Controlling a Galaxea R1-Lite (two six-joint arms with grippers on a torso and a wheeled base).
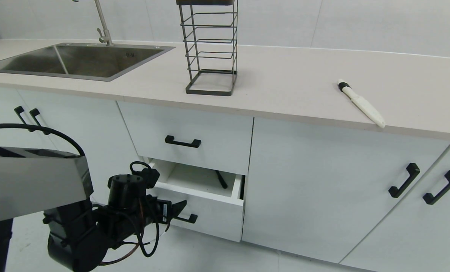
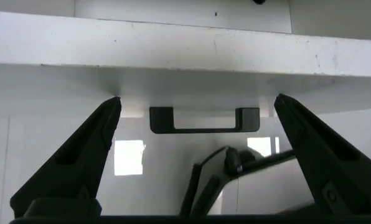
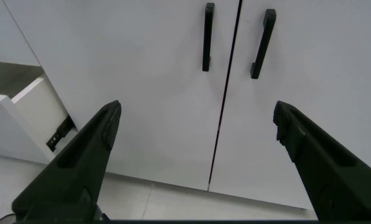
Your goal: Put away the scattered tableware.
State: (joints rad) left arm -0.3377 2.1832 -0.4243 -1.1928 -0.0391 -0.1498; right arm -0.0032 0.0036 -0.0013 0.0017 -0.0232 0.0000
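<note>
Low at the near left, the left gripper hangs in front of the pulled-out lower drawer, jaws spread wide; the drawer's black handle sits just beyond the fingertips, between them, and whether they touch it cannot be told; a dark utensil lies inside the drawer toward its right side. A white knife with a black end lies flat on the countertop at the right, tip close to the near edge, well apart from the drawer; to its left stands a black wire rack, upright; farther left is the steel sink with its tap. The upper drawer is shut. The right gripper faces two shut cabinet doors, jaws wide apart and holding nothing.
</note>
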